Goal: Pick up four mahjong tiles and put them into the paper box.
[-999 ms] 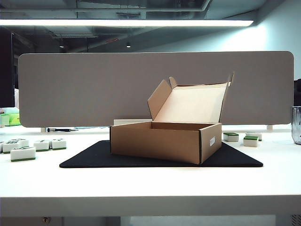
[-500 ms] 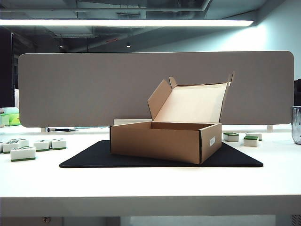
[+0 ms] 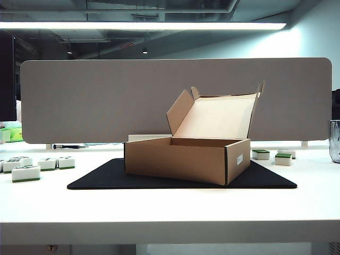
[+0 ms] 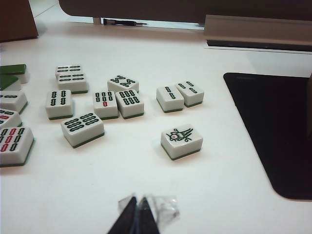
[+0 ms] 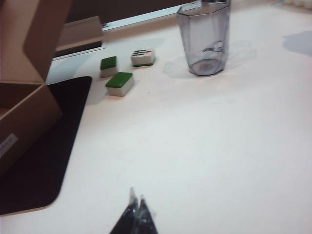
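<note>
While the exterior view shows neither arm, it gives the paper box (image 3: pixel 187 162) plainly: it sits on a black mat (image 3: pixel 106 178) at the middle of the white table (image 3: pixel 159 210), its hinged lid standing open toward the far side and a small white label on its right wall. Several mahjong tiles (image 3: pixel 25 173) lie on the bare table to the left of the mat, and a few more lie to the right of it, near the far edge; a grey divider panel (image 3: pixel 95 101) runs along the far side, and a clear cup (image 3: pixel 334 141) stands at the far right. From the left wrist view, the left gripper (image 4: pixel 138 214) hangs over the bare table with its two dark fingertips pressed together and nothing between them. Beyond it lies a scatter of tiles, most face up; the nearest, a tile with a bird figure (image 4: pixel 182 140), lies apart from the rest, just beside the mat's left edge. From the right wrist view, the right gripper (image 5: pixel 136 214) likewise has its tips closed together and holds nothing, above the bare table to the right of the mat. Farther off lie three tiles, two green side up, near the box's corner, and the clear cup stands well apart to their right.
</note>
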